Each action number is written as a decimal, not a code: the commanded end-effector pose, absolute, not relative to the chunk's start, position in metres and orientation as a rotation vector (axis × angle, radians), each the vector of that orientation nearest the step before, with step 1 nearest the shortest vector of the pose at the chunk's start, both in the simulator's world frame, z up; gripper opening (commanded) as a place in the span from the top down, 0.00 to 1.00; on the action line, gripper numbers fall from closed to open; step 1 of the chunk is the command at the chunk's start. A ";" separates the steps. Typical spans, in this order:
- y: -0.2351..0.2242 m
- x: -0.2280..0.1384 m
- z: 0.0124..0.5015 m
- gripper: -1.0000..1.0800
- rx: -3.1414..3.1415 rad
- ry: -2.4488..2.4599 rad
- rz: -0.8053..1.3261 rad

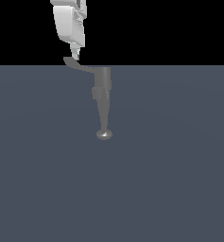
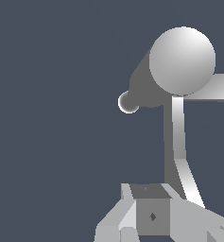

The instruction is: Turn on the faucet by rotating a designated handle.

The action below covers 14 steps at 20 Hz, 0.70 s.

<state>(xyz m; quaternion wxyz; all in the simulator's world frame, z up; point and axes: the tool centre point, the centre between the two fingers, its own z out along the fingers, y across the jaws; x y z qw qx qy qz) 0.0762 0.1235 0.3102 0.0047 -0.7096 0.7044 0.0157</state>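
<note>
Worktop of flat slate blue filled the lower part of the exterior view, under a black backdrop. The white gripper hung near the top of that view, towards its left, with its fingertips right at the upturned tip of the handle; whether it was clenched, released or grasping could not be told. The grey faucet stood about mid-frame, its cylindrical body narrowing into a spout that ended in a shiny rounded knob. The handle projected from the body's top towards the exterior view's left. In the wrist view the handle ran from the faucet's round top down to the gripper's fingers.
</note>
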 end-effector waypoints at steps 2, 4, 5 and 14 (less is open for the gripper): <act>0.128 0.082 0.305 1.00 -2.183 2.253 0.021; 0.130 0.085 0.302 1.00 -2.169 2.270 0.011; 0.131 0.085 0.302 1.00 -2.164 2.276 0.007; 0.132 0.084 0.300 1.00 -2.156 2.285 0.001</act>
